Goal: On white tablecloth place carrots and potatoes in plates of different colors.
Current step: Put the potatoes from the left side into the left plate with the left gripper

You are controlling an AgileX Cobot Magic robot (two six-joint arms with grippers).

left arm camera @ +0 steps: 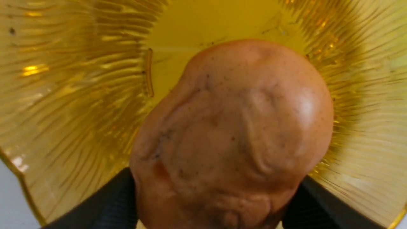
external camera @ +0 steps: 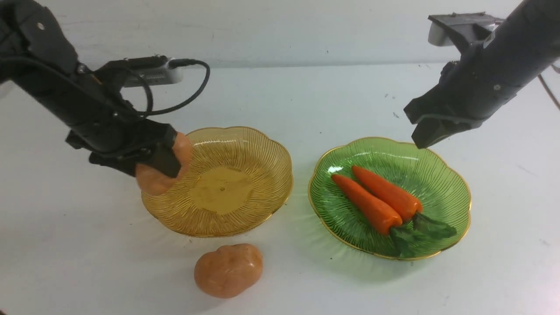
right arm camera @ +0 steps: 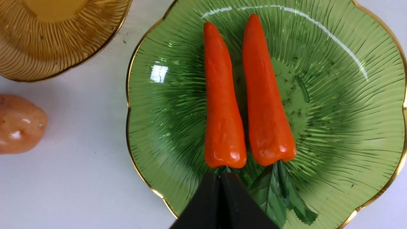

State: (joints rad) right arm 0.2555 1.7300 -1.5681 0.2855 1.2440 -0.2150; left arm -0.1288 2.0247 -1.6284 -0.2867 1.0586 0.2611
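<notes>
Potato [external camera: 151, 181] sat clamped between left fingers [external camera: 165, 158] over amber plate [external camera: 267, 175] edge; right fingers [external camera: 431, 131] pressed together, empty. Count: two potatoes, second potato [external camera: 228, 270] on tabletop [external camera: 87, 245]; two carrots [external camera: 367, 203] in green plate [external camera: 442, 188].

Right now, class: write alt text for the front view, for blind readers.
Left gripper holds a potato over the amber plate; a second potato lies on the tablecloth. Two carrots lie in the green plate, near the shut right gripper.
</notes>
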